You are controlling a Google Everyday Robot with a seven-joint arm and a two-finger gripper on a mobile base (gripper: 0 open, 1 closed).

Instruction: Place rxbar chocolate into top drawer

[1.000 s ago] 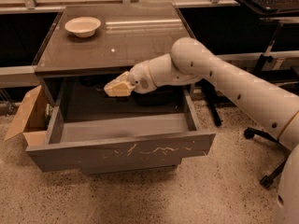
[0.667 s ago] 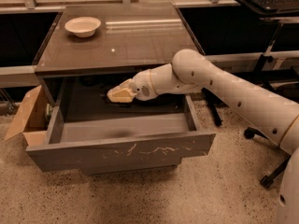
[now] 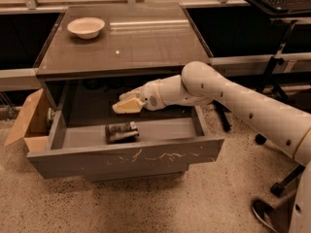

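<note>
- The rxbar chocolate [image 3: 121, 132] now lies flat on the floor of the open top drawer [image 3: 160, 158], left of its middle and near its front panel; the placing looks done, only withdrawal left
- The gripper [image 3: 123, 106] hovers in the drawer just above the bar; fingers parted, holding nothing
- Earlier the drawer floor showed no bar; the gripper has since sunk lower

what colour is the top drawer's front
Grey with white scratches, camera view; the hand hangs above the rxbar chocolate in the top drawer.
</note>
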